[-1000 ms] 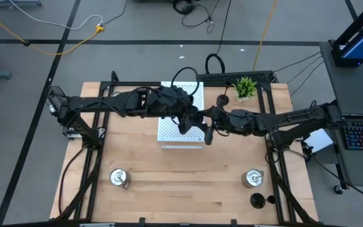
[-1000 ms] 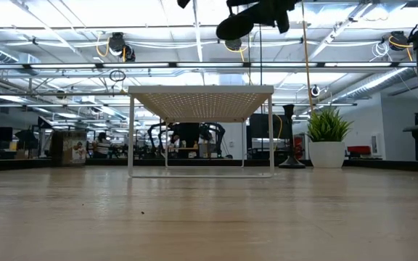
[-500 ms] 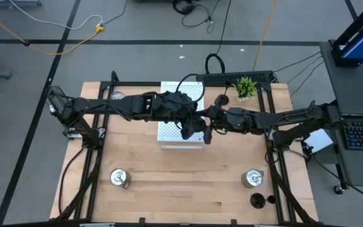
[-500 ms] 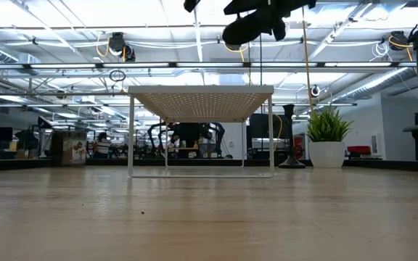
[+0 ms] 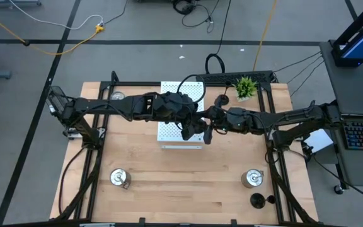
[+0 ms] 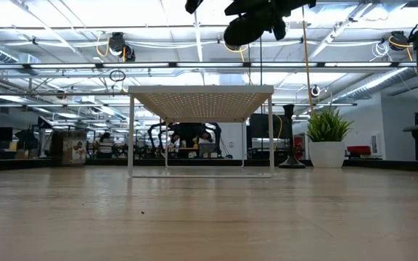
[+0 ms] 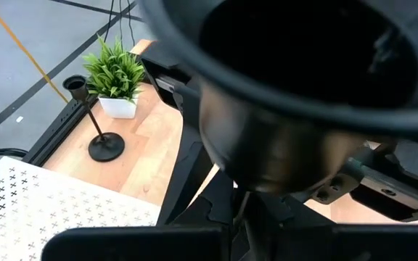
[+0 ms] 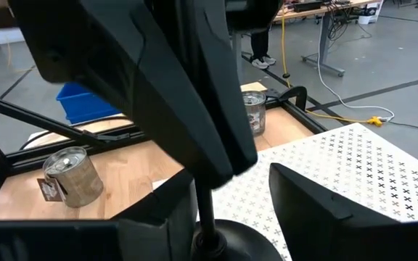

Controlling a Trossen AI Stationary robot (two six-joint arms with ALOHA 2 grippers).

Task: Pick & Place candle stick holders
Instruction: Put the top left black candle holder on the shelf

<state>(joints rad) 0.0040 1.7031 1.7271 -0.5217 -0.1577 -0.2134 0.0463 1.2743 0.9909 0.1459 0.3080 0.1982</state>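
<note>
My left gripper (image 5: pixel 193 123) is shut on a black candle stick holder (image 6: pixel 246 30), held high over the right edge of the white perforated board (image 5: pixel 180 133). The holder's open cup (image 7: pixel 296 94) fills the left wrist view. My right gripper (image 5: pixel 210 122) is open right beside it. Its fingers (image 8: pixel 318 210) stand on either side of a round black end of the holder (image 8: pixel 231 243); I cannot tell whether they touch. Another black holder (image 5: pixel 223 99) stands on its base by the plant. One more (image 5: pixel 257 200) is at the near right. My left gripper holds the black holder by its thin stem (image 7: pixel 241 212), just below the open cup. The gripper's own body hides the fingertips. The holder is lifted clear of the board and tilted, with its open cup turned toward the left wrist.
Silver holders stand at the near left (image 5: pixel 119 177), near right (image 5: pixel 252 178) and far left (image 5: pixel 116 96). A small green potted plant (image 5: pixel 245 86) is at the far right. The white board stands on thin legs (image 6: pixel 130 138). The two arms meet over the table's middle.
My left gripper has moved a little toward the table's near edge. It has carried the black holder with it, still high above the board.
</note>
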